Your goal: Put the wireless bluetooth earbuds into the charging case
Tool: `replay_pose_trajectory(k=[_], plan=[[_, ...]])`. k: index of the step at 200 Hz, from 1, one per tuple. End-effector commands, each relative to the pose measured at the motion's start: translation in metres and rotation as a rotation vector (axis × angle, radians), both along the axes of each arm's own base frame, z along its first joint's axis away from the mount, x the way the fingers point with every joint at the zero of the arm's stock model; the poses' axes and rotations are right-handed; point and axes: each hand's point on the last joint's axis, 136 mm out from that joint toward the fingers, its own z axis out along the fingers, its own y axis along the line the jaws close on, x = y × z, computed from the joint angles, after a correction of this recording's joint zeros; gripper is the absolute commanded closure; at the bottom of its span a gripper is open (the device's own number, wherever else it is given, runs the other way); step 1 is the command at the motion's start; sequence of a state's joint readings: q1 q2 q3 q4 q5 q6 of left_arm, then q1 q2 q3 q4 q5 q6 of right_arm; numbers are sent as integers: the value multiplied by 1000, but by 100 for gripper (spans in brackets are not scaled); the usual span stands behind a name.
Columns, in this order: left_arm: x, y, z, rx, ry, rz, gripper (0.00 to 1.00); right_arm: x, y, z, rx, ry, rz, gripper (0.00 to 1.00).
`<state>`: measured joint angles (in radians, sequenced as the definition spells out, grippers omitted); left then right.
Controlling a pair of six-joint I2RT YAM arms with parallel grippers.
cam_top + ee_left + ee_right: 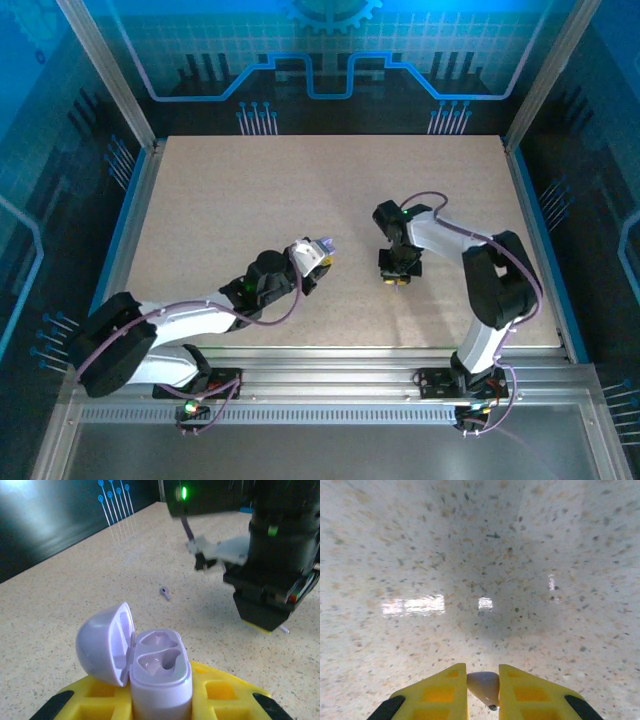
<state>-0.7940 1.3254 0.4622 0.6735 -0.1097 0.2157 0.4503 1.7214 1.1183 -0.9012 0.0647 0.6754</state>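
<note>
Left pincer (320, 257), yellow-fingered, is clamped on the smooth, rounded lavender case (160, 680), its domed lid flipped open beside two hollow wells. Right pincer (482, 692) pinches one glossy white earbud (485, 682). One second earbud (164, 593), lavender with a short stem, lies on the speckled counter (65, 605).

The tabletop (250, 190) lies bare across the frame's upper half, but at centre the right gripper (396, 282), the open charging case (322, 247) and a loose earbud (164, 593) near them crowd the passage.
</note>
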Motion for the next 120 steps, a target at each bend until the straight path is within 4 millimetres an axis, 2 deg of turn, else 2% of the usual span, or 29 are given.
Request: replay_pose_trajectory(k=[1,45,120], plan=[[7,-12,9,-46,-18,-23,83,8,-4,26,21,-99,-51,83],[13,-31,4,-79,13,-69,83,20,7,72,147,-292,-71,82],[16,-63,17,-156,30,-173,83,30,30,135,406,-607,-62,83]])
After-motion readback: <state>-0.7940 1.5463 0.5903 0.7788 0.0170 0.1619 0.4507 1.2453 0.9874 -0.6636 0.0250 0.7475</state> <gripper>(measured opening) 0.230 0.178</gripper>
